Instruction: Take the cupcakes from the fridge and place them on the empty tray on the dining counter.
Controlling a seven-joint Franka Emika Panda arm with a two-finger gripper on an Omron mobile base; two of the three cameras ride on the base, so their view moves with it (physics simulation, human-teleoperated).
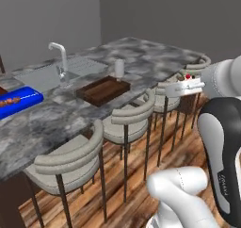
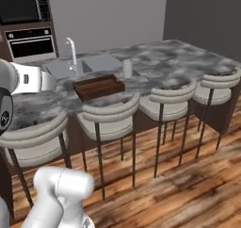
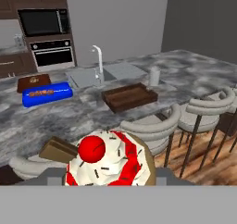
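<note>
A cupcake point(image 3: 109, 160) with white frosting, red streaks and a red cherry sits close up at the bottom of the hand view. In the left base view my gripper point(image 1: 187, 84) is shut on this cupcake point(image 1: 188, 77), in the air above the stools at the near edge of the dining counter point(image 1: 141, 57). The dark brown wooden tray point(image 1: 103, 90) lies empty on the counter to the gripper's left, by the sink. The same tray point(image 2: 99, 86) point(image 3: 129, 96) lies mid-counter in the other two views. The fridge is out of view.
A bright blue tray point(image 3: 46, 94) of skewers and a reddish board point(image 3: 33, 82) lie at the counter's left. A tall faucet point(image 1: 60, 57) and a white cup point(image 1: 119, 67) stand near the wooden tray. Beige stools point(image 1: 132, 118) line the near edge. Oven and microwave point(image 2: 28, 29) stand behind.
</note>
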